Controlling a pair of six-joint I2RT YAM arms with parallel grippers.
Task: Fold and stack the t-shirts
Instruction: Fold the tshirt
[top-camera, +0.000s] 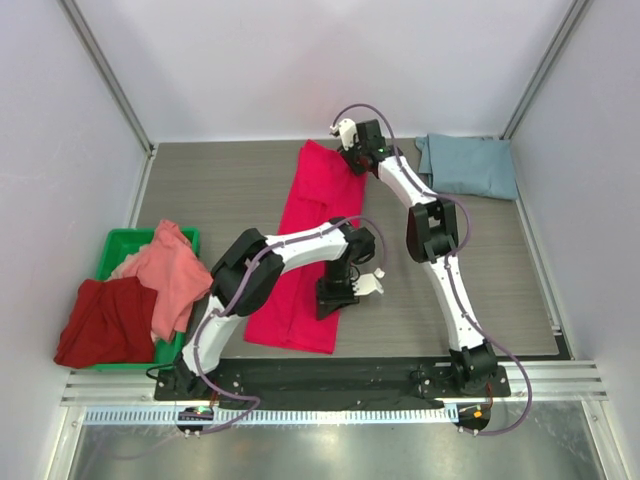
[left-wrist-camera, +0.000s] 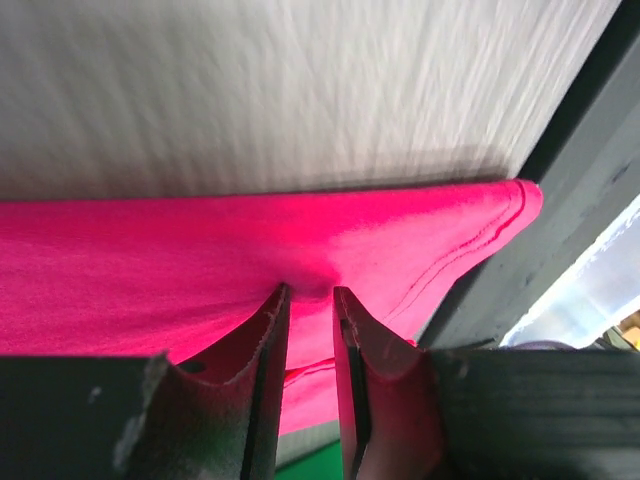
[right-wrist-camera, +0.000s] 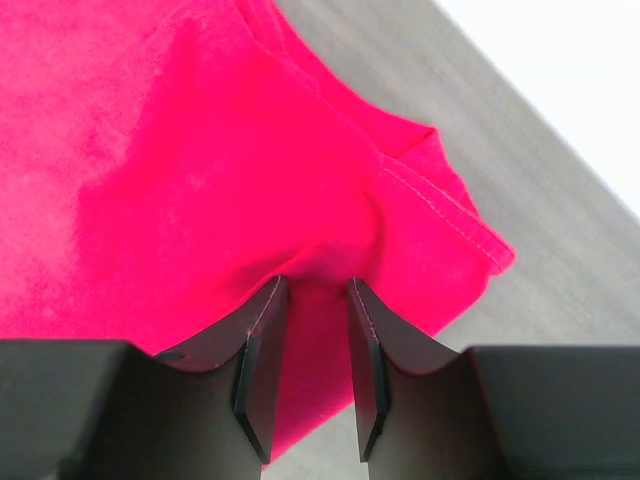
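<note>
Crimson-pink t-shirt: lies flat on the desk as one long, narrow strip. It runs from the far middle towards the near edge, angling a little to the left as it comes nearer.

Right gripper: sits at the far end of that strip, on its right-hand corner. In the right wrist view its jaws are part open against the crimson cloth with nothing pinched between them, and the hemmed corner pokes out to the right.

Left gripper: is down at the near part of the strip, on its right edge. In the left wrist view the jaws are nearly together, pressing on the same cloth but not gripping it. The stitched near corner lies off to the right.

Blue-grey t-shirt: a folded bundle in the far right corner of the desk, well apart from the crimson one.

Green bin: stands at the left side of the desk.

Salmon t-shirt: crumpled, heaped over the bin and spilling across its right rim.

Dark red t-shirt: crumpled, draped over the near left part of the bin and touching the salmon one.
</note>
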